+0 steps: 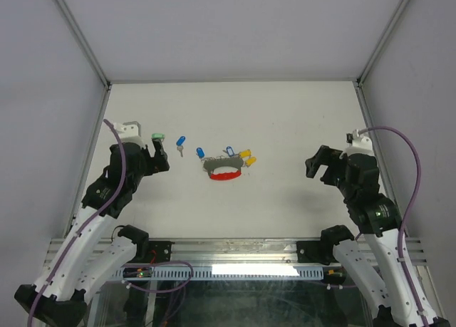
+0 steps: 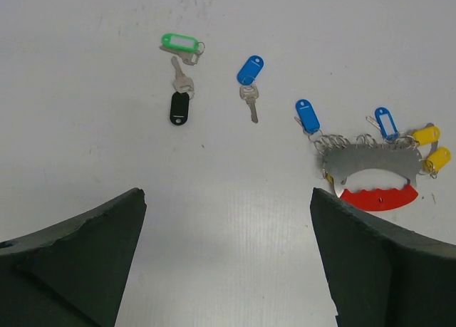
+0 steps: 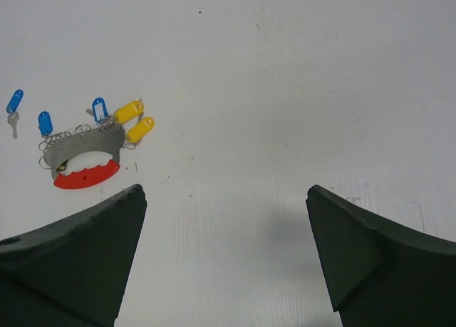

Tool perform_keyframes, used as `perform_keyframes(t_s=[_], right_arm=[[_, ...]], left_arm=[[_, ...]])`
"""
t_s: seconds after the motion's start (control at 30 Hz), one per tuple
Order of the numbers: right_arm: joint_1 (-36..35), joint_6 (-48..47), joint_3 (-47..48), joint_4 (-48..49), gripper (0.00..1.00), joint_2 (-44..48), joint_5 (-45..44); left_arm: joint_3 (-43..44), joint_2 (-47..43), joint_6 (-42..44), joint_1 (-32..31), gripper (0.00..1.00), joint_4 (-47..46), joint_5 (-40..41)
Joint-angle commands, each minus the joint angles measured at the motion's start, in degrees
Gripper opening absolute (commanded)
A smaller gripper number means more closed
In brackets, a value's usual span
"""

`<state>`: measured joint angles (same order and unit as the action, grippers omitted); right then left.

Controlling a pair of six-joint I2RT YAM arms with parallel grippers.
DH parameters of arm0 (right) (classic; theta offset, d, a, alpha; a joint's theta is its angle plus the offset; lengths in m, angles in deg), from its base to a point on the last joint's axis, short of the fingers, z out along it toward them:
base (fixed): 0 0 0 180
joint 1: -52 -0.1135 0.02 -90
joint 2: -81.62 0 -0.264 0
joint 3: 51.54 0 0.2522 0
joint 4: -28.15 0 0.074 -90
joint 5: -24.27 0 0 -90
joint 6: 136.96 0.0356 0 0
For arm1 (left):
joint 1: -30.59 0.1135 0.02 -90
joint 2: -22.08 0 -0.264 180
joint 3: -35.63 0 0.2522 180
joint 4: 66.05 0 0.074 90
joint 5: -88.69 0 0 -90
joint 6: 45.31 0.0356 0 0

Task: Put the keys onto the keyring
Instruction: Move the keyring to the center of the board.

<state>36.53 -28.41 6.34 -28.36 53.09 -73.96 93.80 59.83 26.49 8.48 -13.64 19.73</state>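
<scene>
The keyring [image 1: 224, 172] lies flat at the table's middle: a red arc [image 2: 377, 199] under a grey metal piece [image 2: 367, 162] with ring links, a blue-framed tag [image 2: 385, 122] and two yellow-capped keys [image 2: 430, 147] at its right. A blue-capped key [image 2: 308, 115] touches its left end. A loose blue key [image 2: 249, 74], a green-capped key [image 2: 178, 42] and a black-capped key [image 2: 179, 107] lie further left. My left gripper [image 1: 159, 159] is open and empty, just below the green key. My right gripper [image 1: 318, 169] is open and empty, well right of the keyring [image 3: 84, 163].
White table [image 1: 285, 120] with metal frame posts at its back corners and grey walls at both sides. The loose blue key also shows in the top view [image 1: 180, 142], between my left gripper and the keyring.
</scene>
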Motion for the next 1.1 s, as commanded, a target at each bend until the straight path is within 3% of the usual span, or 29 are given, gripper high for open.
perform_keyframes(t_s=[0.0, 0.37, 0.63, 0.9, 1.07], right_arm=[[1.2, 2.0, 1.6, 1.3, 0.98, -3.0, 1.1], [2.5, 5.6, 2.8, -0.9, 0.99, -8.5, 0.3], [2.8, 3.9, 2.8, -1.0, 0.98, -10.4, 8.2], [2.9, 3.5, 1.3, 1.3, 0.97, -11.2, 15.4], [3.0, 2.6, 0.7, 2.7, 0.96, -11.4, 18.6]], left_arm=[[3.6, 4.1, -2.5, -1.2, 0.98, -1.0, 0.7], [6.9, 14.4, -4.2, -2.4, 0.99, -4.0, -3.2], [9.4, 29.1, -4.5, -6.0, 0.98, -13.1, -9.5], [13.3, 46.4, -7.0, -16.2, 0.93, -16.8, -5.7], [14.4, 54.0, -9.2, -19.0, 0.92, -17.4, -1.4]])
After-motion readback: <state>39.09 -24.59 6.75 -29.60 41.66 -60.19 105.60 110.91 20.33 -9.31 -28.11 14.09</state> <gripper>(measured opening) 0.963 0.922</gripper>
